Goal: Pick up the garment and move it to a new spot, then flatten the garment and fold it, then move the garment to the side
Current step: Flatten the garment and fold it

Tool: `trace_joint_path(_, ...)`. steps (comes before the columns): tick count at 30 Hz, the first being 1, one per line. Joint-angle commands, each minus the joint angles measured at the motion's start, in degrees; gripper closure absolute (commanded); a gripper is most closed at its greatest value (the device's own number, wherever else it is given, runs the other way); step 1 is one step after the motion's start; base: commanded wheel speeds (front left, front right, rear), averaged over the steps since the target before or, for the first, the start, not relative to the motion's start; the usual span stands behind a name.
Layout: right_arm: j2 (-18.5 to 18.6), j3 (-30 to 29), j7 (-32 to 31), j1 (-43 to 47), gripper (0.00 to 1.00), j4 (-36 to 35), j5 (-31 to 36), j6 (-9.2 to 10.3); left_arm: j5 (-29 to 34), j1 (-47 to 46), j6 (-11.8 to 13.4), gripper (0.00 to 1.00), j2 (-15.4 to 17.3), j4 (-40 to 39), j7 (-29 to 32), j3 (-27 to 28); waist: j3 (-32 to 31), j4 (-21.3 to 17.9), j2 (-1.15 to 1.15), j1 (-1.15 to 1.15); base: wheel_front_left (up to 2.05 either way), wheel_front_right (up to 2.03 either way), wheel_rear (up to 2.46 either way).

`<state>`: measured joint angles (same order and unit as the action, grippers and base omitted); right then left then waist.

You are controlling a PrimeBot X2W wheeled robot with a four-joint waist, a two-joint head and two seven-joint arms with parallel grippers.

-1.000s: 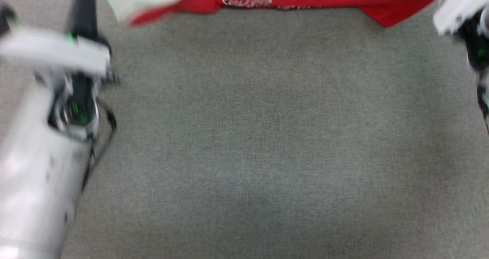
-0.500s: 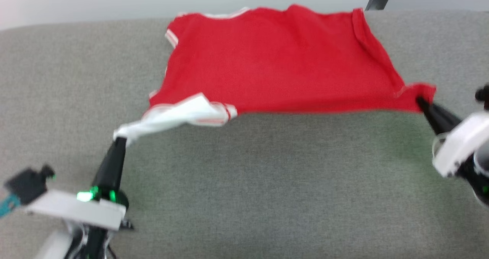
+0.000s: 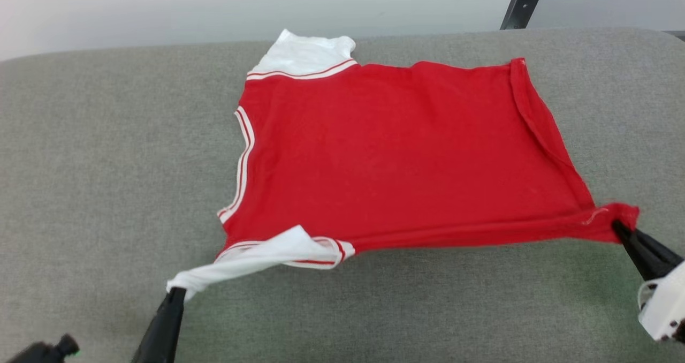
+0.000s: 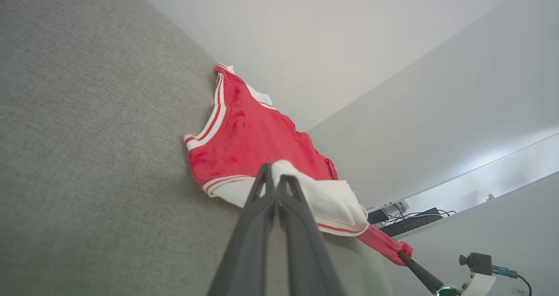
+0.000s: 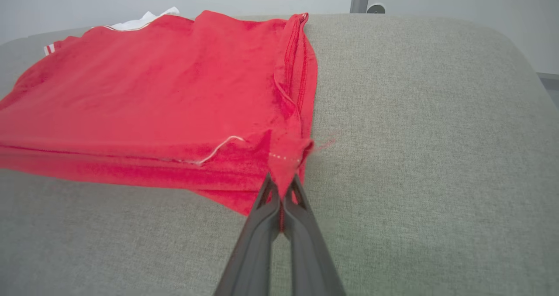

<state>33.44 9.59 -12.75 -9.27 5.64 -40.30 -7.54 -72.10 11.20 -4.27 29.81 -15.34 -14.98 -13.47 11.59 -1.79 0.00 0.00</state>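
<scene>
The garment [image 3: 396,154], red with white striped sleeve ends, lies spread on the grey cloth-covered table [image 3: 107,165], plain side up, its lettering hidden. My left gripper [image 3: 176,293] at the lower left is shut on the white sleeve end [image 3: 257,256], pulled taut. My right gripper [image 3: 621,226] at the right is shut on the red hem corner [image 3: 615,216]. The left wrist view shows its fingers [image 4: 279,187] pinching white cloth of the garment [image 4: 249,134]. The right wrist view shows its fingers [image 5: 281,189] clamped on the red corner of the garment [image 5: 153,91].
The table's far edge meets a pale wall, with a dark post [image 3: 522,1] standing behind it at the upper right. Bare grey cloth stretches left of the garment and along the near edge. My right gripper's white wrist housing [image 3: 663,304] sits at the lower right.
The head camera has tilted up, so the whole picture shifted. The garment now lies flatter and more spread, and the far white sleeve shows. Both grippers stay shut on their corners.
</scene>
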Motion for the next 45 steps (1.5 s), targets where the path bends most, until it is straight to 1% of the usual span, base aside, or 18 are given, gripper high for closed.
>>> trace_joint_path(1,-0.44,-2.08,-0.93,1.70,1.00,-1.58,0.94,0.10,0.27,1.27,0.64,1.00,0.67,-1.41,-0.22,0.47,0.06,0.10,0.00,0.00,0.00,0.00,0.00)
trace_joint_path(4,-2.08,-5.12,-3.60,4.31,1.00,-5.03,2.18,0.10,0.50,2.28,1.36,1.00,1.34,-3.79,0.22,0.61,0.33,0.26,0.00,0.00,0.00,0.00,0.00)
trace_joint_path(8,-3.85,-7.05,-5.96,4.41,1.00,-7.33,3.39,0.10,1.11,-0.13,1.95,1.00,1.70,-3.60,1.06,0.32,0.94,0.38,0.00,0.00,0.00,0.00,0.00)
trace_joint_path(13,-6.69,-8.02,-8.72,0.02,1.00,-7.59,3.68,0.09,0.94,-8.14,0.61,1.00,0.58,0.55,3.32,-1.41,2.70,0.64,0.00,0.00,0.00,0.00,0.00)
trace_joint_path(14,-7.36,-8.17,-9.25,-0.98,1.00,-6.96,2.92,0.09,1.38,-10.10,0.37,1.00,0.78,1.83,3.84,-1.64,3.21,0.70,0.00,0.00,0.00,0.00,0.00)
trace_joint_path(18,-8.29,-7.82,-10.67,-6.78,1.00,-3.59,2.32,0.09,1.46,-18.53,-0.33,1.00,-0.78,7.23,4.93,-2.22,5.39,0.91,0.00,0.00,0.00,0.00,0.00)
trace_joint_path(21,-8.85,-7.54,-10.38,-10.82,1.00,-0.38,2.48,0.09,3.20,-24.39,0.12,1.00,-1.81,11.73,5.09,-2.92,7.29,1.11,0.00,0.00,0.00,0.00,0.00)
trace_joint_path(26,-9.49,-6.53,-9.87,-15.73,1.00,4.87,3.41,0.09,6.34,-32.44,2.15,1.00,-3.69,19.48,4.33,-3.59,10.31,1.42,0.00,0.00,0.00,0.00,0.00)
trace_joint_path(29,-9.61,-5.99,-9.12,-17.31,1.00,7.82,3.84,0.09,8.48,-35.72,2.38,1.00,-4.44,23.75,4.07,-4.90,11.64,1.59,0.00,0.00,0.00,0.00,0.00)
trace_joint_path(35,-9.96,-4.53,-7.09,-18.57,1.00,11.85,3.82,0.09,13.48,-39.19,2.61,1.00,-5.50,31.32,2.83,-7.93,12.94,1.71,0.00,0.00,0.00,0.00,0.00)
trace_joint_path(39,-10.13,-3.28,-6.25,-18.60,1.00,13.79,3.50,0.09,15.83,-40.00,3.37,1.00,-5.86,35.57,2.66,-9.58,13.22,1.68,0.00,0.00,0.00,0.00,0.00)
trace_joint_path(45,-10.18,-1.69,-5.18,-18.89,1.00,15.61,2.94,0.10,18.80,-41.26,3.73,1.00,-5.76,39.73,2.58,-11.80,13.35,1.61,0.00,0.00,0.00,0.00,0.00)
